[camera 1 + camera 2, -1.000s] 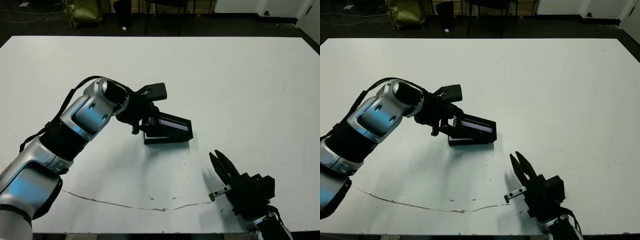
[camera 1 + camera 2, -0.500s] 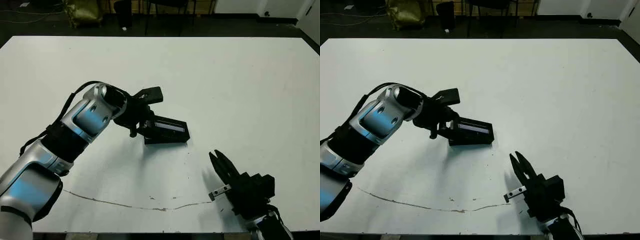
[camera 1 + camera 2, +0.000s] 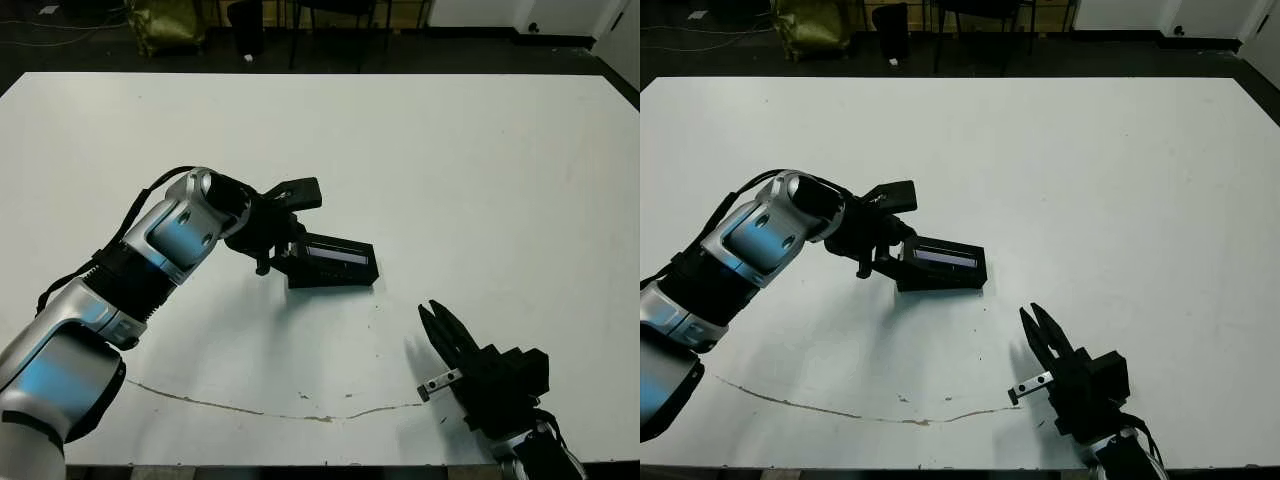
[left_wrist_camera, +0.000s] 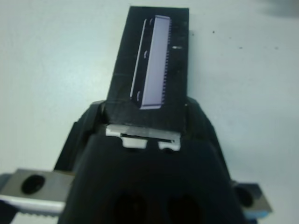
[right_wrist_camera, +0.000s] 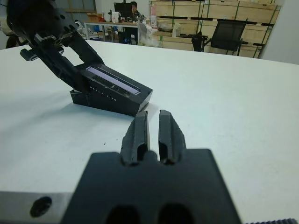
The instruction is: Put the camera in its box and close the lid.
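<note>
While the left tool [image 3: 285, 235] clamps the lid's [image 3: 335, 259] end — tilted over the box [image 5: 88, 99] — the right tool [image 5: 152, 130] sits slightly open.

lid [image 3: 333, 259] on box | left hand [image 3: 283, 225] at its left end

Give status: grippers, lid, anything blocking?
Left gripper at lid, lid tilted, one end raised off box. Right gripper slightly open, idle, clear of the box. Nothing blocking.

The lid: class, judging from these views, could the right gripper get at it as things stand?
Probably yes. The lid is tilted on the box with its near end down, and the table between it and the right gripper is bare. Only the left gripper, clamped on the lid's far end, blocks that end.
</note>
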Action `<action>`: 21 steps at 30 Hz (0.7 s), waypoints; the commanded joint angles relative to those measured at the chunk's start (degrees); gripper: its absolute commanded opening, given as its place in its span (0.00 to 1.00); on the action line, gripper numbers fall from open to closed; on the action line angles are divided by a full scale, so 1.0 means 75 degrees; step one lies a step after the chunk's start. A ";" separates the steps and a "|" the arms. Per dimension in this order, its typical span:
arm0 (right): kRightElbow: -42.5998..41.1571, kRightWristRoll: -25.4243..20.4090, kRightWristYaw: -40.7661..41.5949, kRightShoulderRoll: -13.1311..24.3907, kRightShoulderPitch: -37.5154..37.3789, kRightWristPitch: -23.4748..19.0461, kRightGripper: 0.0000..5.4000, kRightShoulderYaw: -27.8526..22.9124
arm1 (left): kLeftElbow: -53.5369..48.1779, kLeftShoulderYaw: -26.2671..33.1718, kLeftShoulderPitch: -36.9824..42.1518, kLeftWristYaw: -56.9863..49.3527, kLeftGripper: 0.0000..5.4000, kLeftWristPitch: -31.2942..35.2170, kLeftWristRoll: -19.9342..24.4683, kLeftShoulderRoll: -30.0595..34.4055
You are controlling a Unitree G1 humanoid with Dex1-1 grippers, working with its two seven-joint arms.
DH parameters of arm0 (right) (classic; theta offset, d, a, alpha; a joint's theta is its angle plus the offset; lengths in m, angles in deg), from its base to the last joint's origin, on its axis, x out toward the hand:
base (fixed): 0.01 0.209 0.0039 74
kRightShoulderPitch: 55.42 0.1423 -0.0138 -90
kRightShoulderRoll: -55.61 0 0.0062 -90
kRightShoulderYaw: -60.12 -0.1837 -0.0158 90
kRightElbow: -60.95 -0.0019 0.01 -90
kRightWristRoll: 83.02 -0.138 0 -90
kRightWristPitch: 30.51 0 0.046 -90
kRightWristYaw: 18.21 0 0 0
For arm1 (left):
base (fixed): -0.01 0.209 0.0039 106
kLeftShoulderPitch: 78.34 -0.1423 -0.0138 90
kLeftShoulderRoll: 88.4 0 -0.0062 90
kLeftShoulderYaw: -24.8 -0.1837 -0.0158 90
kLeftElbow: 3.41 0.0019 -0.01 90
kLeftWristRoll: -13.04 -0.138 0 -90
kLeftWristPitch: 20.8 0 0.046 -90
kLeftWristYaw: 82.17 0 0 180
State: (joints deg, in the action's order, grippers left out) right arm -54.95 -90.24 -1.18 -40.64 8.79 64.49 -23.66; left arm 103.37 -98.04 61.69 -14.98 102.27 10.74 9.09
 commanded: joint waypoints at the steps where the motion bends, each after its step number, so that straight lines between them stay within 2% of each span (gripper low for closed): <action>1: 0.0080 0.0011 -0.0001 0.0114 -0.0433 -0.0081 0.00 -0.0035 | 0.0321 -0.0006 -0.0220 -0.0159 0.41 0.0095 -0.0349 0.0347; 16: -0.0040 -0.0090 0.0047 0.0147 -0.0460 -0.0324 0.00 -0.0080 | 0.1146 -0.0078 -0.0138 -0.0190 0.41 -0.0172 -0.0573 0.0484; 21: 0.0004 -0.0040 0.0063 0.0138 -0.0450 -0.0191 0.00 -0.0079 | 0.1458 -0.0064 -0.0192 -0.0181 0.41 -0.0522 -0.0601 0.0483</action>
State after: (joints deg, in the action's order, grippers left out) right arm -55.43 -90.74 -0.86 -40.52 8.72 63.37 -24.17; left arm 110.31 -98.14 61.78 -13.58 97.17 10.73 9.68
